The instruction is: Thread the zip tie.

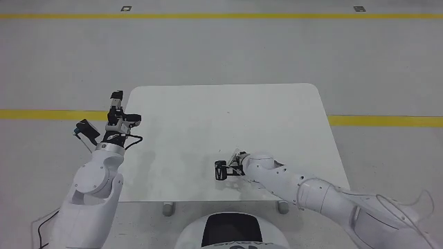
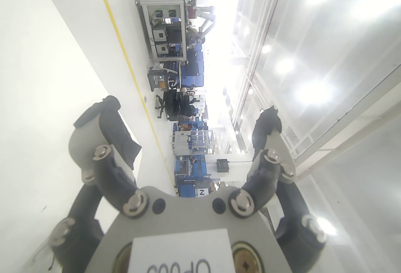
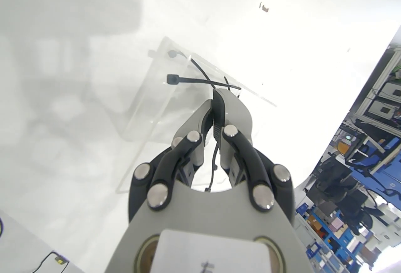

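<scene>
From where I stand, the white table (image 1: 228, 111) fills the middle of the top view. The right gripper (image 3: 217, 92) sits low over it, a little below the centre of that frame and near the table's front edge. Its fingers (image 3: 233, 108) are pressed together on a black zip tie (image 3: 188, 81), pinching the strap.

In the right wrist view the tie's square head lies left of centre, out past the fingertips. The strap runs from it straight to the pinched tips. A thin black tail hangs back between the two fingers, toward the lower middle of that frame.

The tie lies against a clear plastic stand (image 3: 147, 105) that rests on the table just ahead of the gripper. A second dark strand (image 3: 197, 65) with a rounded end crosses the tie near the stand's upper edge. I cannot tell whether it is another tie or a reflection in the plastic.

The left gripper (image 2: 189, 108) is up at the table's left edge, in the left part of the top view, well apart from the right one. Its fingers (image 2: 106, 123) are spread wide with nothing between them.
</scene>
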You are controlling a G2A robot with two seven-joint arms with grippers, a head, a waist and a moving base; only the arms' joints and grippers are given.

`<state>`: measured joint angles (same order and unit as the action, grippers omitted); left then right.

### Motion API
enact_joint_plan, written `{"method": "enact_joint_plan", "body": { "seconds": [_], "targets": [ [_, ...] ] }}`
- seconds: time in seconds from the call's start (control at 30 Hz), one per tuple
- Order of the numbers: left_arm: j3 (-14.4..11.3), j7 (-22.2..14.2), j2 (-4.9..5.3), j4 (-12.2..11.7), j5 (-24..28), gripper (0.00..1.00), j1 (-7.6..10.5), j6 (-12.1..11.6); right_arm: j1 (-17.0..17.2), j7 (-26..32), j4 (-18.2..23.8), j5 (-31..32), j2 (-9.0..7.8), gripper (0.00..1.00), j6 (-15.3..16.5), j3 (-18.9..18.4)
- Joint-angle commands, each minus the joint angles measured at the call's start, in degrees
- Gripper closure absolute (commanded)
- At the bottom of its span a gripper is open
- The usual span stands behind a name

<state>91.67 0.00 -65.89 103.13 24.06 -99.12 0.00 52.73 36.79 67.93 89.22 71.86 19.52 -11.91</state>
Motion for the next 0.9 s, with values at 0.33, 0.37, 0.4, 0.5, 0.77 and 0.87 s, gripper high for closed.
{"method": "enact_joint_plan", "body": {
  "seconds": [0.33,0.37,0.4,0.5,0.77,0.87],
  "targets": [
    [0.0,0.0,0.00,0.0,0.0,0.00,0.00,0.0,1.7,0.8,6.1,0.7,-2.43,1.00,-0.1,-1.9],
    [0.0,0.0,0.00,0.0,0.0,0.00,0.00,0.0,1.9,1.2,6.8,0.7,-2.73,1.00,-0.1,-2.2],
    [0.0,0.0,0.00,0.0,0.0,0.00,0.00,0.0,2.2,1.7,7.9,0.7,-3.17,1.00,-0.3,-2.5],
    [0.0,0.0,0.00,0.0,0.0,0.00,0.00,0.0,2.8,2.5,9.9,0.7,-4.17,1.00,-0.6,-3.0],
    [0.0,0.0,0.00,0.0,0.0,0.00,0.00,0.0,3.9,3.4,13.4,0.7,-6.42,1.00,-1.5,-4.4],
    [0.0,0.0,0.00,0.0,0.0,0.00,0.00,0.0,4.4,4.5,14.9,0.7,-7.17,0.83,-3.1,-4.8]
  ]
}}
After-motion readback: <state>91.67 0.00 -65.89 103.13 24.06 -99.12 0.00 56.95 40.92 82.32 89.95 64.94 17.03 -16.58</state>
